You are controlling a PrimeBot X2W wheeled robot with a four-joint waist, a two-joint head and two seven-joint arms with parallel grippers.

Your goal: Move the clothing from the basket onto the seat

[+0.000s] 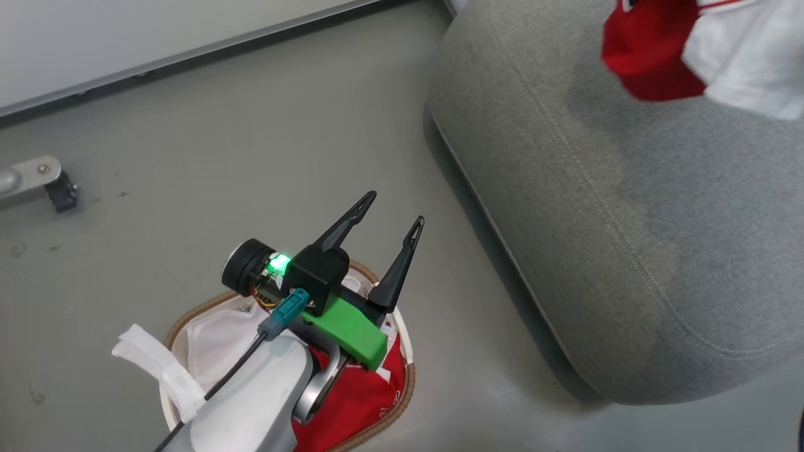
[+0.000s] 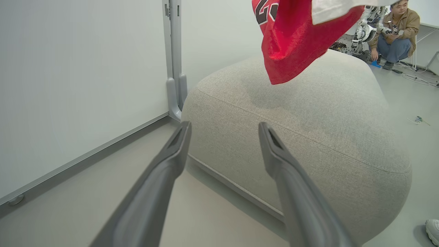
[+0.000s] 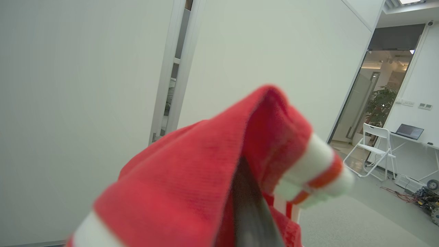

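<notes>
right gripper [image 3: 247, 206] pinched tight on the red clothing [image 3: 192, 185] (up over the seat [image 1: 628, 220]); left gripper [image 1: 396, 210] wide apart, empty.

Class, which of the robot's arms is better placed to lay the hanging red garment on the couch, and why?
Right. The right gripper is shut on the red garment, which hangs above the couch. The left gripper is open, holding nothing, over the basket.

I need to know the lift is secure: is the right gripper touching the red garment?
Touching. The right wrist view shows the red garment bunched closely round the right gripper, its jaws shut inside the folds.
</notes>
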